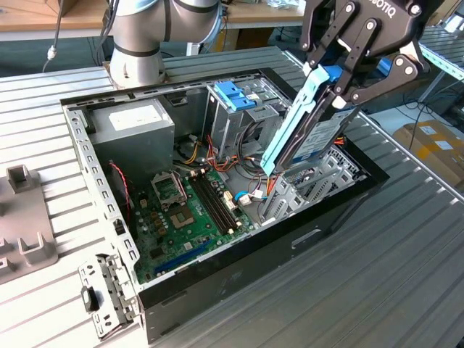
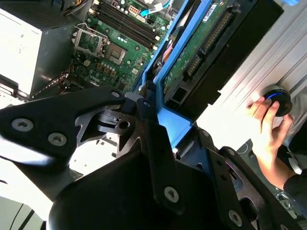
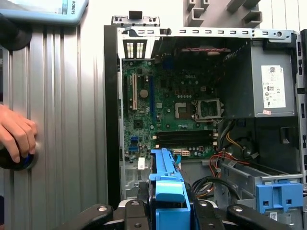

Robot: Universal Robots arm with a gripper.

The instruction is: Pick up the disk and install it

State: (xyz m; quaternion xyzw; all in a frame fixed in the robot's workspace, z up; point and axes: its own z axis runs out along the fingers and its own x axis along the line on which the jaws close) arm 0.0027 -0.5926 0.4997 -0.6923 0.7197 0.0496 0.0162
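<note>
exterior view: the tool (image 1: pixel 339 78) is clamped on the upper end of the disk (image 1: pixel 304 130), its fingers pressing the blue carrier frame from both sides. the disk hangs steeply tilted in the air. its lower end is just above the loose cables (image 1: pixel 254 190) and beside the metal drive cage (image 1: pixel 226 125) inside the open computer case (image 1: pixel 239 272). the case lies on the tabletop (image 1: pixel 406 275), and the disk is over the case's end toward the tabletop's edge on the exterior view's right. second wrist view: a person's hand (image 2: pixel 268 120) rests on a round black knob (image 2: pixel 280 99) on the tabletop beside the case.

judged risks:
- the lower corner could snag the cables.
- a skewed entry could jam the frame against the cage.
- a one-end grip may let the disk pivot.
</note>
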